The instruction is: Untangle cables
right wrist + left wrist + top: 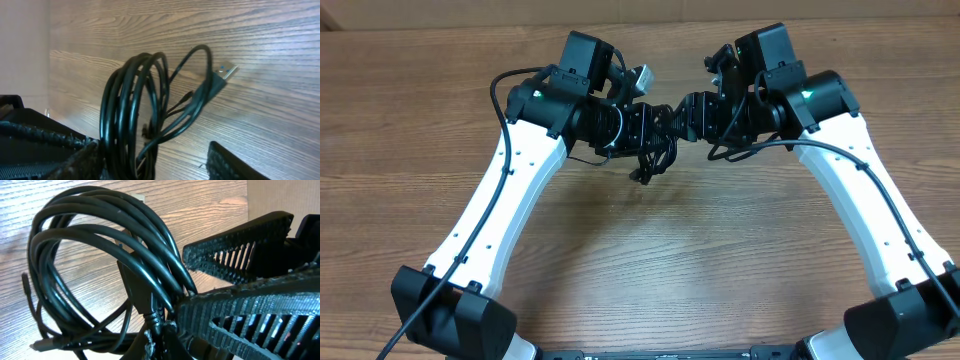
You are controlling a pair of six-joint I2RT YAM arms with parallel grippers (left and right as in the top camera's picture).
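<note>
The cables (653,160) are a coil of thin black cords held well above the table between both arms. In the left wrist view the coil (100,235) loops up and left, and my left gripper (159,340) is shut on a cord at its ribbed plug end. My left gripper (658,128) and right gripper (682,108) meet tip to tip. In the right wrist view my right gripper (152,155) is open, with the coil (120,100) between its fingers, close to the left finger. A silver USB plug (226,71) sticks out to the right.
The wooden table (640,260) lies under both arms. The right gripper's ribbed fingers (240,255) spread around the coil in the left wrist view. Thicker arm wires (505,95) run along both arms.
</note>
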